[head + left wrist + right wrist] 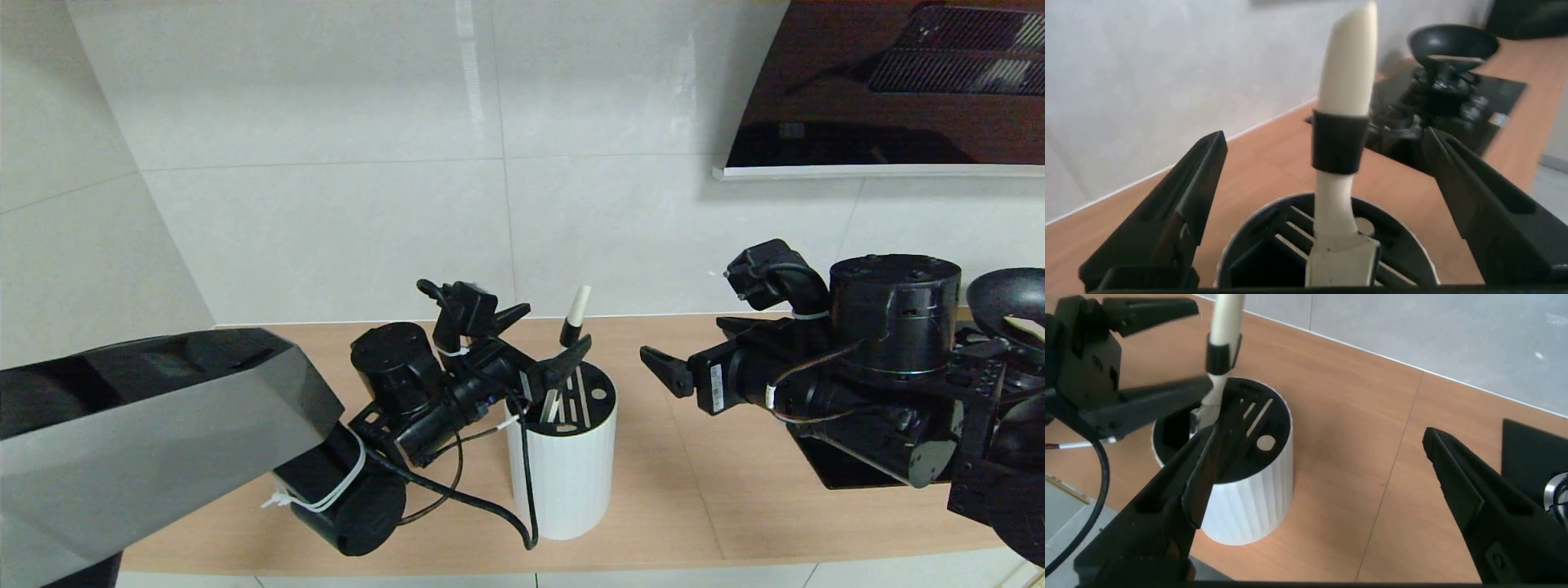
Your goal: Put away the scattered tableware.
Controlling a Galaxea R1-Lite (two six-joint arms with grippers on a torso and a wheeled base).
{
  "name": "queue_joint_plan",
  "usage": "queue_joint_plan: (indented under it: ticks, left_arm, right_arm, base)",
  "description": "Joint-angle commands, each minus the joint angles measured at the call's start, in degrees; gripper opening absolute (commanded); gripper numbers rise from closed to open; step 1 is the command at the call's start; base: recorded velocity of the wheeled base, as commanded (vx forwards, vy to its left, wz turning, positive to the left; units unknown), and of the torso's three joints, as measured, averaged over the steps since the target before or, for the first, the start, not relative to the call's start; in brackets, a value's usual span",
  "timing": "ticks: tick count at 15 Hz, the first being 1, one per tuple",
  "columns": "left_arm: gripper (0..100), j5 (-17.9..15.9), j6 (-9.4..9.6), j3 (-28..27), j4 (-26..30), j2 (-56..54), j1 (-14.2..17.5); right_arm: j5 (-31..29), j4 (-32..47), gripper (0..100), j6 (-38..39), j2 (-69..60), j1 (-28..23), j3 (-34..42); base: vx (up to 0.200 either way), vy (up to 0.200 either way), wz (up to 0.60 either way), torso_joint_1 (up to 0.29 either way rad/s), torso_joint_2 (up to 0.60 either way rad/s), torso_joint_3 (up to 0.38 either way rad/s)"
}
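Head view: the cream-handled utensil [577, 310] is standing in a slot of the white slotted holder [563, 465], which is sitting on the counter [718, 506] toward its near edge, a little right of centre. The left gripper [557, 325] is hovering just over the holder's top with its fingers spread wide, one on each side of the handle and gripping nothing. The left wrist view is showing a gap between each finger and the handle. The right gripper [686, 341] is hanging to the right of the holder, apart from it, with its fingers likewise wide apart and holding nothing.

The main danger, as I am judging it, is in pulling the left arm away. The handle is sitting between the fingers and leaning slightly, so a sideways retreat could drag a finger into it. That could lever the utensil out of its slot or rock the tall, narrow holder toward the near edge. A straight lift looks safer. The nearer finger is also riding very close to the holder's rim, so any dip could knock it. A black cable [490, 506] is drooping beside the holder's left wall and could snag it. How deep the utensil is sitting is hidden, so it may be looser than it appears.
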Motion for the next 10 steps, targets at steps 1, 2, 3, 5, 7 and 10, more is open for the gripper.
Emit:
queue_joint_plan:
  ticks: [1,2,3,5,7,10]
  left_arm:
    - [100,0.21,-0.05,0.88,-0.01,-2.41,-0.64]
    - [100,0.21,-0.14,1.32,-0.01,-3.64,-1.08]
    - [100,0.21,-0.58,1.58,-0.01,-6.19,-1.69]
    - [100,0.21,-1.72,2.72,-0.01,-11.37,-2.22]
    - [100,0.21,-2.78,5.36,5.44,-22.98,-2.31]
    - [100,0.56,-3.22,7.65,8.25,-33.70,-1.87]
  right_arm:
    - [-0.01,-0.03,100,-0.01,0.09,0.01,0.01]
    - [-0.01,-0.03,100,-0.01,0.09,0.01,0.01]
    - [-0.01,-0.03,100,-0.01,0.00,0.01,0.01]
    - [-0.10,-0.03,100,-0.01,-0.44,-0.07,0.01]
    - [-0.18,-0.03,100,0.08,-3.34,-0.16,0.10]
    - [-1.15,0.06,100,0.08,-12.22,-2.01,6.16]
  base:
    - [0.000,0.000,0.00,0.000,0.00,0.000]
    - [0.000,0.000,0.00,0.000,0.00,0.000]
    - [0.000,0.000,0.00,0.000,0.00,0.000]
    - [0.000,0.000,0.00,0.000,0.00,0.000]
    - [0.000,0.000,0.00,0.000,0.00,0.000]
    - [0.000,0.000,0.00,0.000,0.00,0.000]
